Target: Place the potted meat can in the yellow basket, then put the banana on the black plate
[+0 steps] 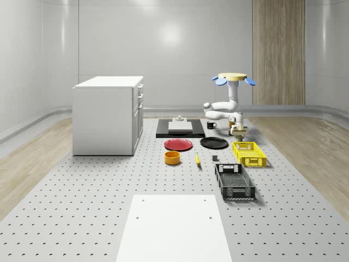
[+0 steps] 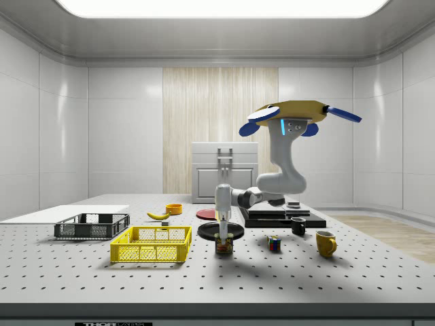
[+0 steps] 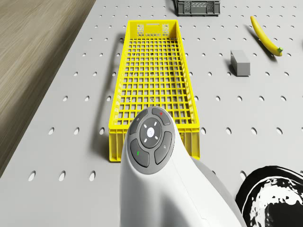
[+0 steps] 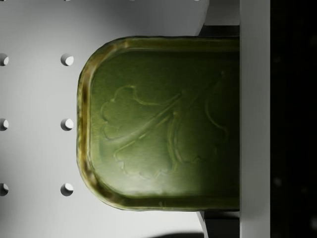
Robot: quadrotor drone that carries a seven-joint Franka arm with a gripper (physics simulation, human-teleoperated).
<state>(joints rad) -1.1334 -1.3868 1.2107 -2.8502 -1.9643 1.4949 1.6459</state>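
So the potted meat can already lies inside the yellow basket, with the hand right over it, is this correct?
Not quite. The potted meat can stands on the table, beside the yellow basket, not inside it. The side view shows this. The hand is indeed right over it.

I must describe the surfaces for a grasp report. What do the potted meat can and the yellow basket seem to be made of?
Potted meat can: probably thin metal; its top is glossy green with an embossed, leaf-like pattern and a raised, rolled rim.
Yellow basket: probably moulded plastic; one uniform bright yellow, matte, with an open lattice floor and perforated walls.
Both are simulator renders, so this rests on looks only.
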